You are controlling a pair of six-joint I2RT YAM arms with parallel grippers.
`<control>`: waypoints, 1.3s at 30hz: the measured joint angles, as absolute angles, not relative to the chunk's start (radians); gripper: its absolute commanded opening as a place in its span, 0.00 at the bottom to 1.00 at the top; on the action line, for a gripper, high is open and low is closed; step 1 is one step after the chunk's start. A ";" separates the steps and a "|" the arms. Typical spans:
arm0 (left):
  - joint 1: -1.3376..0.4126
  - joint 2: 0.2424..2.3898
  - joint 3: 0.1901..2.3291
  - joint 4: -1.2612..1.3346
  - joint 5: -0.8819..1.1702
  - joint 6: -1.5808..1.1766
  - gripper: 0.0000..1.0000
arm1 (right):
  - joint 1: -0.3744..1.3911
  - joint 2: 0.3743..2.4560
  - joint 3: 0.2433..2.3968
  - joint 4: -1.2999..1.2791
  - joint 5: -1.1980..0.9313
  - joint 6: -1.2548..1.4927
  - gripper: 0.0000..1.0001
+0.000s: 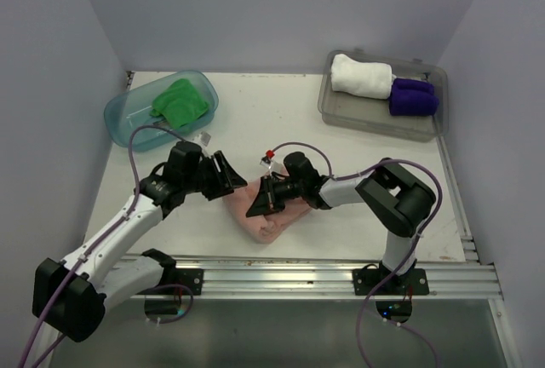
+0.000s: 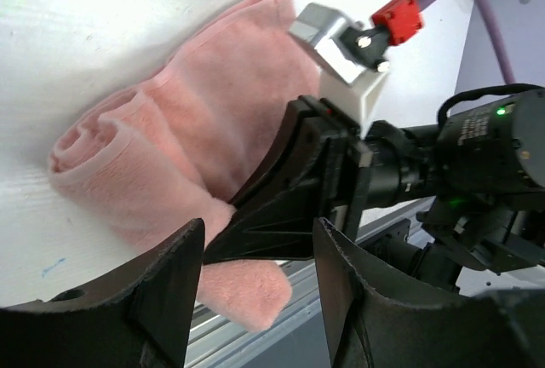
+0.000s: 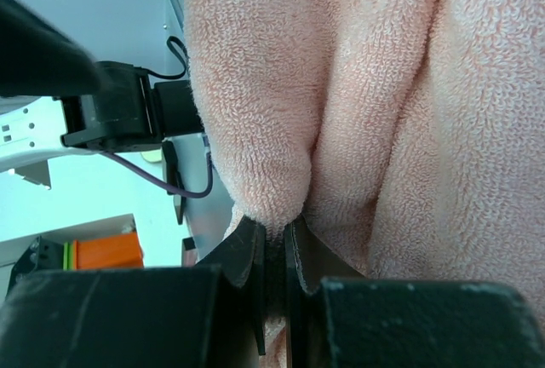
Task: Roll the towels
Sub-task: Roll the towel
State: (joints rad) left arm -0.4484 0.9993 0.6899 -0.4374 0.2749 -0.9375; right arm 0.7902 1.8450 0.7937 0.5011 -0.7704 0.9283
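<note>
A salmon pink towel (image 1: 271, 219) lies partly rolled on the table in front of both arms. My right gripper (image 1: 259, 201) is shut on a fold of it; in the right wrist view the pink terry (image 3: 366, 87) is pinched between the jaws of that gripper (image 3: 277, 233). My left gripper (image 1: 228, 175) stands open just left of the towel. In the left wrist view the left gripper (image 2: 260, 287) frames the right gripper's black fingers (image 2: 289, 206) and a loose corner of the pink towel (image 2: 162, 129), gripping neither.
A green towel (image 1: 180, 102) lies bunched in the teal tub (image 1: 128, 117) at the back left. A rolled white towel (image 1: 361, 76) and a rolled purple towel (image 1: 413, 96) sit in the grey tray (image 1: 366, 112) at the back right. A metal rail (image 1: 324, 270) runs along the near edge.
</note>
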 measured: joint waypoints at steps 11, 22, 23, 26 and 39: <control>-0.452 1.187 0.782 -0.426 0.338 -0.851 0.52 | 0.790 1.847 0.793 0.503 -0.776 0.931 0.00; -0.452 1.062 0.754 -0.422 0.353 -0.844 0.46 | 0.790 1.849 0.790 0.526 -0.776 0.956 0.00; -0.452 1.061 0.740 -0.415 0.358 -0.847 0.46 | 0.790 1.852 0.790 0.534 -0.778 0.961 0.00; -0.452 1.081 0.692 -0.384 0.364 -0.854 0.44 | 0.790 1.871 0.789 0.566 -0.781 0.985 0.00; -0.452 1.259 0.639 -0.231 0.403 -0.880 0.41 | 0.789 1.870 0.766 0.589 -0.767 1.004 0.00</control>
State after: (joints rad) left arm -0.4522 1.2591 0.6388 -0.2310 0.4026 -0.8799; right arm 0.7891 1.8698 0.7658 0.5888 -0.7670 1.0042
